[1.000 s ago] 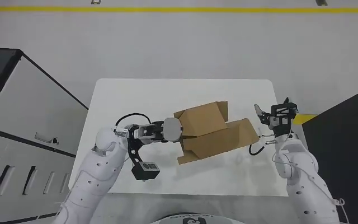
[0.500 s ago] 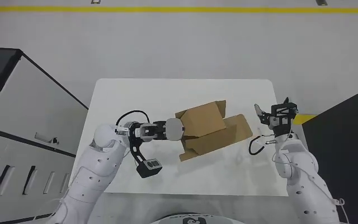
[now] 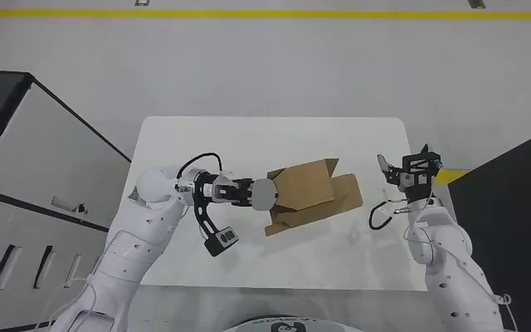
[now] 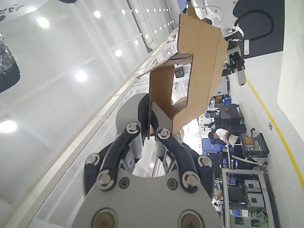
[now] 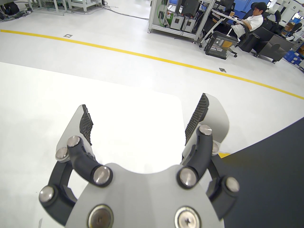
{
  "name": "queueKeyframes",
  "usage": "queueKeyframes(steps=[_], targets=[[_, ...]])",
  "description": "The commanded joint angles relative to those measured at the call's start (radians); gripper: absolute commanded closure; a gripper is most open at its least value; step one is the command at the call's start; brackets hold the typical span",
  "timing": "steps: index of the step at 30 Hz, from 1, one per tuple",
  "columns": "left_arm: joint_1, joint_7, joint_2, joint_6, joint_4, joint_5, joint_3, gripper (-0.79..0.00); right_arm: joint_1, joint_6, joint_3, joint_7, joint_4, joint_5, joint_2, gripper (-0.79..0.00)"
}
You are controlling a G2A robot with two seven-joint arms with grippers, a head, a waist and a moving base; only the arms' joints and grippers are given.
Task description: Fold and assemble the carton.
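Pinching the carton (image 3: 309, 186), left claw (image 4: 150, 117) holds it seemingly raised.

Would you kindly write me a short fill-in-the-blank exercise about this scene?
1. The left hand grips a brown cardboard ____.
2. The right hand is open and holds ____.
3. The table is ____ in colour.
Missing words: carton; nothing; white.
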State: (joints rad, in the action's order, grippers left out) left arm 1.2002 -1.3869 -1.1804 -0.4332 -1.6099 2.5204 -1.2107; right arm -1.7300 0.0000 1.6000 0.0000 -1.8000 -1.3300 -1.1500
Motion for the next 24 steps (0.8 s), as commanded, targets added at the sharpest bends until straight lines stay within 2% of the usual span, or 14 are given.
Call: queueKeyframes(steps=[1, 4, 6, 7, 10, 11, 13, 16, 24], targets=[[0.000, 0.000, 0.000, 0.000, 0.000, 0.000, 0.000, 0.000, 0.000, 0.000, 0.000, 0.000, 0.000, 0.000, 0.000, -0.785], [-0.002, 0.011, 0.004, -0.002, -0.001, 0.061, -0.001, 0.000, 0.000, -0.005, -0.001, 0.001, 0.000, 0.005, 0.000, -0.785], [0.000, 0.012, 0.005, -0.008, 0.000, 0.045, 0.001, 0.000, 0.005, -0.043, 0.008, 0.013, -0.005, 0.039, 0.000, -0.785], [-0.014, -0.005, 0.009, 0.005, -0.006, 0.071, 0.004, 0.000, 0.008, -0.079, 0.022, 0.046, -0.015, 0.115, 0.000, -0.785], [-0.029, -0.019, 0.016, 0.019, -0.010, 0.073, 0.006, 0.000, 0.016, -0.200, 0.070, 0.179, -0.052, 0.260, 0.007, -0.785], [-0.035, -0.019, 0.020, 0.019, -0.006, 0.073, 0.003, 0.000, 0.020, -0.255, 0.090, 0.268, -0.064, 0.325, 0.011, -0.785], [-0.042, -0.022, 0.025, 0.022, -0.003, 0.072, 0.003, 0.000, 0.031, -0.295, 0.125, 0.349, -0.075, 0.417, 0.015, -0.785], [-0.052, -0.018, 0.035, 0.018, 0.018, 0.078, -0.002, 0.000, 0.052, -0.359, 0.154, 0.562, -0.065, 0.620, 0.024, -0.785], [-0.057, -0.006, 0.038, 0.006, 0.030, 0.101, -0.005, 0.000, 0.049, -0.359, 0.150, 0.566, -0.061, 0.623, 0.024, -0.785]])
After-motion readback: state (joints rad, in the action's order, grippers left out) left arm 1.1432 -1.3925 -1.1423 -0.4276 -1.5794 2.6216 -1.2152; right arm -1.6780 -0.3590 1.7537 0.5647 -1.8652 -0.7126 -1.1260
